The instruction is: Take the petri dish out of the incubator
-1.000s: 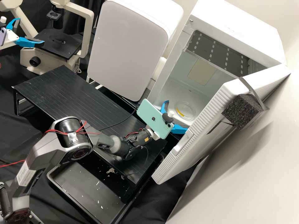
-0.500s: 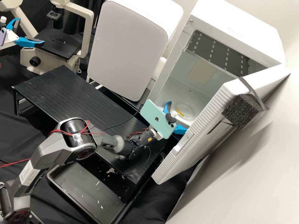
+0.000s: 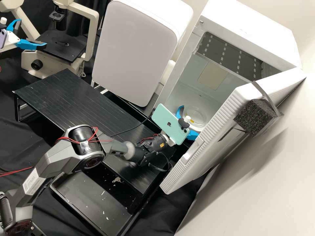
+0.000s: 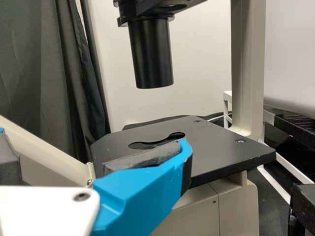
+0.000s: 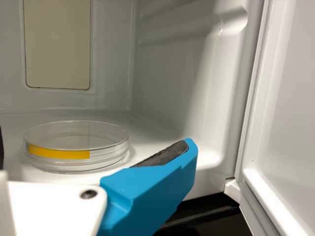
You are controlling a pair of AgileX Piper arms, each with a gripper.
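Left gripper (image 3: pixel 32 32), high view: wide open, empty
Right gripper (image 3: pixel 190 120), high view: wide open, empty, at the incubator (image 3: pixel 252 29)
Microscope stage (image 4: pixel 224 150), left wrist view: beyond a blue finger (image 4: pixel 142 191)
Petri dish (image 5: pixel 103 156), right wrist view: on incubator floor, ungripped, yellow strip on side

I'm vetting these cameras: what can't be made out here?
High view: part of the petri dish, hidden by the white knob.
High view: part of the right end effector, hidden by its phone.
High view: the incubator floor's near part, hidden by the open door.
Right wrist view: the second finger, nearly all cut off by the edge.
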